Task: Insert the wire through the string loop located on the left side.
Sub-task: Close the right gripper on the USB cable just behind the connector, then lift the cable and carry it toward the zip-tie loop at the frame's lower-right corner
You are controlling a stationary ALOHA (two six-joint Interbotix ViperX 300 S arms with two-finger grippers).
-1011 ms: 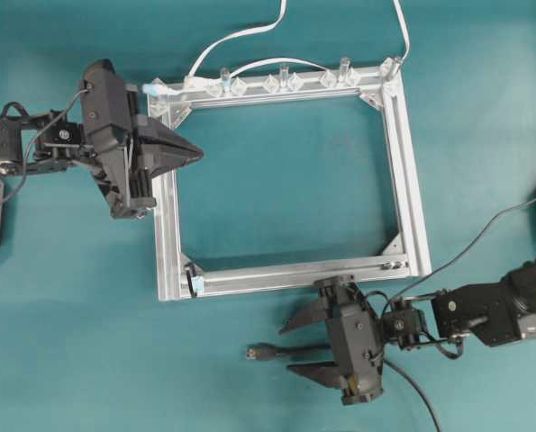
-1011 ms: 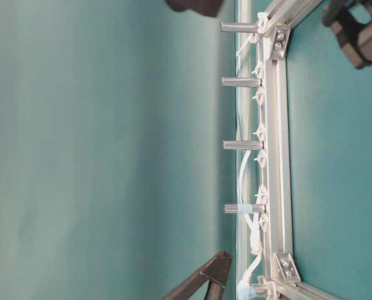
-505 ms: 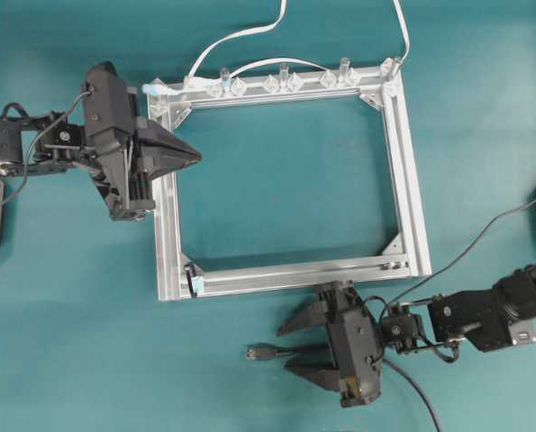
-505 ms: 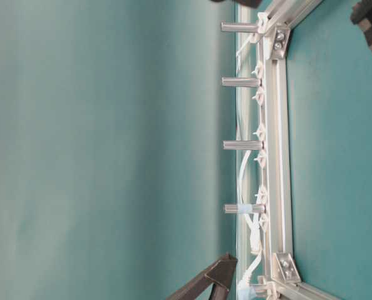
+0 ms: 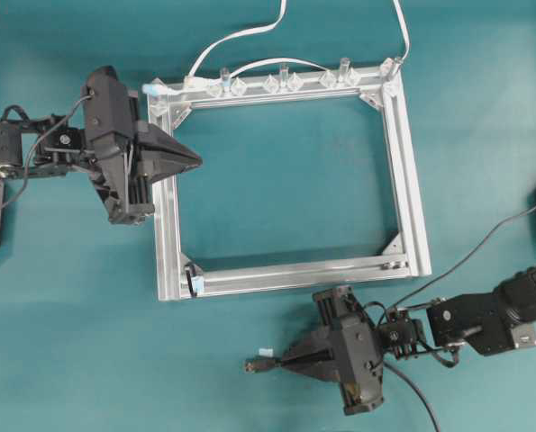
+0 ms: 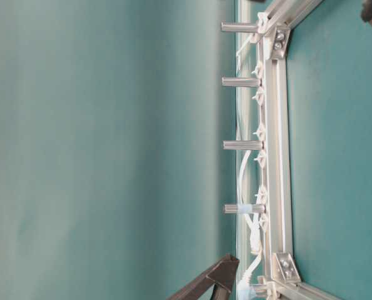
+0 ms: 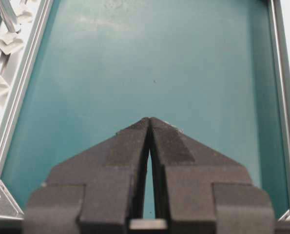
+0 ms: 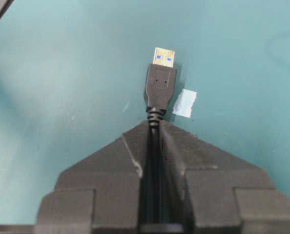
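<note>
A: What has the right tool [image 8: 154, 127] got?

B: Its two black fingers [image 8: 108, 161] are clenched on the wire [image 8: 159, 90]. The black cable runs up the slot between them, and the USB plug with its metal tip sticks out just past the fingertips, lying on the teal worktop [image 8: 62, 73].

A: Anything beside the plug?

B: A small pale blue scrap of tape [image 8: 184, 103] lies just to its right in the wrist view, flat on the worktop, apart from the fingers.

A: And farther off?

B: In the overhead view the right tool [image 5: 286, 362] sits below the lower rail of the aluminium frame [image 5: 403, 162], and the plug points away from it toward the left. The string loop [image 5: 193, 279] sits at the frame's lower left corner, well beyond the plug tip.

A: The left tool?

B: The left tool [image 7: 149, 122] is closed with nothing between its tips. It hovers over the frame's left rail, pointing into the open middle. Beyond it, along the far rail, stand clear pegs [image 5: 283, 72] with a white flat cable [image 5: 240, 36] threaded through them.
</note>
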